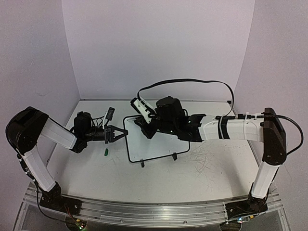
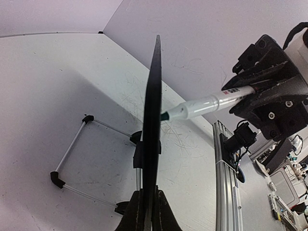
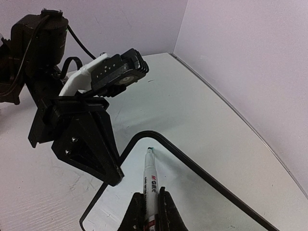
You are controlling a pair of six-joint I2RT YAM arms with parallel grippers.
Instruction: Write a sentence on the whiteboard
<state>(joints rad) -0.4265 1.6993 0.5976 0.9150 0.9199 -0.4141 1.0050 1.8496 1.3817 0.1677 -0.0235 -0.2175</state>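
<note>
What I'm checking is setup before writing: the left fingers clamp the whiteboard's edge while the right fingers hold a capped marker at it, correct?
Not capped. The marker is uncapped, its bare tip at the whiteboard, as the left wrist view shows. The rest stands.

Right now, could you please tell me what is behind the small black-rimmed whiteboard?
A wire stand with black corner caps rests on the white table behind the whiteboard. From above the board covers it; edge-on, its back face is hidden.

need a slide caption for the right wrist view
A marker in the right end effector, its tip near a corner of the whiteboard, whose edge the left end effector clamps.
</note>
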